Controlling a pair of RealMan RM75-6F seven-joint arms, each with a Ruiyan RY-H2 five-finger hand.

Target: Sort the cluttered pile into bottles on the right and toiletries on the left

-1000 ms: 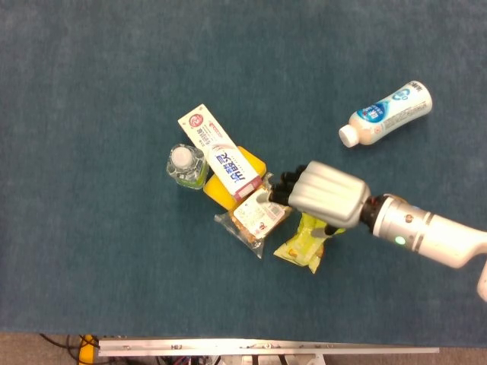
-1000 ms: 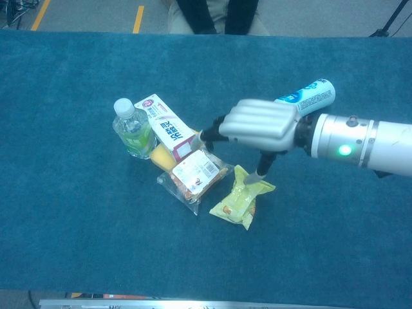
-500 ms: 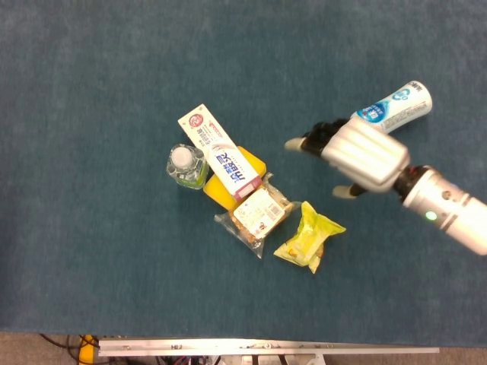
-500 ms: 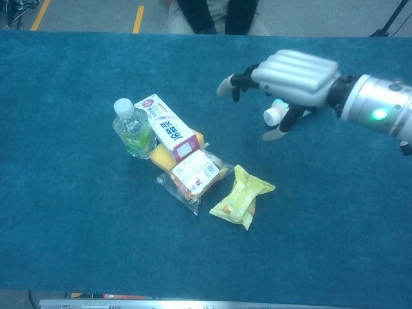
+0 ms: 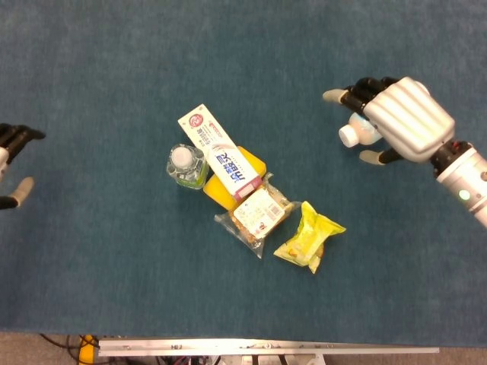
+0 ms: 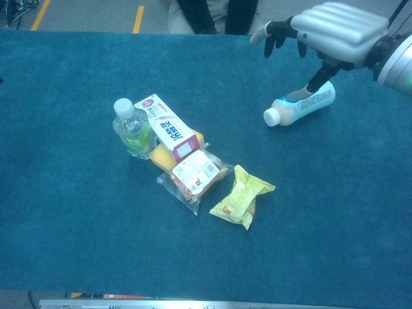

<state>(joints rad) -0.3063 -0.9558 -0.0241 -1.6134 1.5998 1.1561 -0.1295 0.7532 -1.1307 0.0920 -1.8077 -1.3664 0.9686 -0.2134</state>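
Observation:
A white bottle point(image 6: 300, 107) with a blue label lies on its side at the right; in the head view only its cap end point(image 5: 353, 134) shows under my right hand. My right hand point(image 5: 401, 120) point(image 6: 331, 29) hovers above it, fingers spread, holding nothing. In the middle sit a clear green-label bottle point(image 5: 185, 166) point(image 6: 133, 132) standing upright, a toothpaste box point(image 5: 220, 152) point(image 6: 165, 127) leaning over a yellow item point(image 5: 249, 163), a clear snack packet point(image 5: 256, 214) point(image 6: 195, 176) and a yellow-green packet point(image 5: 310, 237) point(image 6: 243, 197). My left hand point(image 5: 11, 163) shows at the far left edge, fingers apart, empty.
The teal cloth point(image 5: 114, 68) covers the whole table. A metal rail point(image 5: 266, 348) runs along the near edge. Someone's legs point(image 6: 219, 14) stand beyond the far edge in the chest view.
My right hand has pulled back from the pile, rising to the right to hover over the white bottle. The left hand has come into view at the left edge.

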